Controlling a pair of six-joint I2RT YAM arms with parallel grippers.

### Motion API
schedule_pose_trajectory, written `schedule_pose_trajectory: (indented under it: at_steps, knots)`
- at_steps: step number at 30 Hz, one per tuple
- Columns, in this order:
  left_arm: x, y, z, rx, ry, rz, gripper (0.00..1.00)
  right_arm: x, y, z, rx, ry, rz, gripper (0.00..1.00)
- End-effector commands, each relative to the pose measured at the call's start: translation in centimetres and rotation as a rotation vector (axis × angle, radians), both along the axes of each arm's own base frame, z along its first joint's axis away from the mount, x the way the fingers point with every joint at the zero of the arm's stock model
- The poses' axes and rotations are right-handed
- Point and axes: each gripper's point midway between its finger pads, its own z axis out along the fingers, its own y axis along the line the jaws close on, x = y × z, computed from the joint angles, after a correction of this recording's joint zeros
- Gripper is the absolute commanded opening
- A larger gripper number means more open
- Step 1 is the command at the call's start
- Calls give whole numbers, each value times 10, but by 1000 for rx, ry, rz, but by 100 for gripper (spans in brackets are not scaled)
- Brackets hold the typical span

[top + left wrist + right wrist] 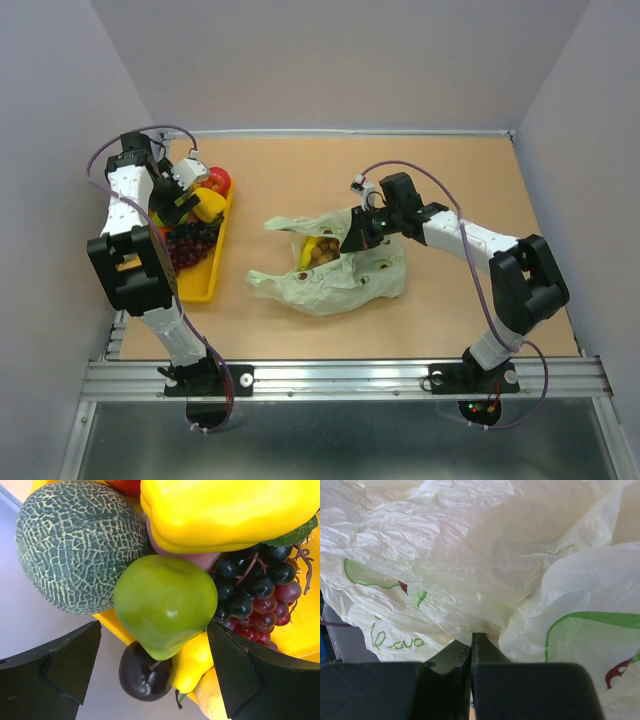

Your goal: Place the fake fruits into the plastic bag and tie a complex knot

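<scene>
While the right gripper [471, 642] pinches shut on an edge of the pale green crinkly plastic bag [340, 285] at mid-table, a yellow plastic banana [307, 252] inside, the left gripper [154, 635] hangs wide open over a smooth green plastic apple [165, 605] on the heaped yellow rectangular tray [200, 285]

My top camera sits above and behind the arm bases, looking down on the whole worktop [420, 180]. The left wrist camera looks out past the left gripper [154, 640], very close on the fruits [165, 600] in the tray [196, 285]. The right wrist camera looks past the right gripper [471, 652], nearly against the bag [470, 555]. The top view takes in both spots from afar.
</scene>
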Motion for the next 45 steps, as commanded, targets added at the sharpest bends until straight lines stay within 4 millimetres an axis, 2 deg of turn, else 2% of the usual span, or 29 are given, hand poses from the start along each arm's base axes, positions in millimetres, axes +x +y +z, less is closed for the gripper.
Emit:
schedule_pose_trajectory:
  at_steps: [1, 6, 9, 10, 11, 14, 17, 18, 19, 21, 22, 24, 25, 27, 28, 30, 31, 35, 39, 40, 42, 43, 45]
  knots:
    - [7, -3, 5, -1, -32, -35, 99, 17, 12, 23, 39, -88, 15, 1]
    - [-1, -5, -10, -17, 2, -33, 99, 19, 11, 22, 35, -83, 12, 0]
    - [-3, -6, -12, -28, 18, -33, 82, 19, 11, 22, 32, -88, 12, 0]
    - [-7, -8, -12, -42, 34, -33, 69, 18, 11, 23, 32, -92, 16, 0]
    - [-8, -9, -9, -48, 38, -33, 59, 18, 11, 21, 29, -89, 14, 0]
    - [-7, -9, 5, -67, 13, -22, 45, 18, 11, 21, 30, -90, 14, 0]
    - [-7, -13, 29, -94, -28, -20, 39, 18, 10, 23, 32, -91, 12, 0]
    - [-10, -18, 47, -114, -52, -32, 34, 19, 10, 25, 33, -96, 11, 0]
    - [-13, -19, 50, -117, -43, -31, 33, 19, 10, 26, 34, -97, 11, 0]
    - [-29, -41, 80, -184, -79, -79, 31, 20, 10, 30, 36, -108, 7, 0]
    - [-34, -42, 79, -190, -59, -80, 31, 20, 11, 31, 38, -111, 7, 0]
    - [-45, -61, 100, -238, -121, -107, 30, 22, 11, 35, 41, -115, 5, 0]
    - [-61, -77, 106, -248, -139, -146, 29, 22, 12, 36, 43, -117, 4, 0]
    - [-79, -96, 106, -255, -145, -195, 28, 24, 13, 39, 48, -124, 5, 0]
    - [-96, -118, 103, -293, -143, -243, 27, 24, 13, 41, 50, -126, 4, 0]
    - [-113, -143, 99, -348, -132, -285, 24, 26, 14, 45, 55, -133, 5, 1]
    - [-130, -169, 92, -431, -100, -318, 22, 27, 15, 46, 58, -136, 6, 0]
    - [-162, -233, 86, -625, -15, -397, 22, 28, 17, 58, 75, -152, 10, 0]
    - [-157, -270, 91, -728, -24, -398, 22, 23, 14, 64, 72, -163, 19, 0]
    - [-156, -288, 91, -740, -27, -452, 22, 21, 12, 64, 69, -167, 23, 0]
    - [-154, -307, 89, -781, -1, -423, 21, 18, 11, 65, 68, -165, 25, 0]
    - [-142, -323, 88, -789, -40, -437, 20, 16, 11, 65, 70, -167, 34, 0]
    - [-130, -337, 87, -824, -51, -372, 20, 13, 9, 63, 65, -159, 37, 0]
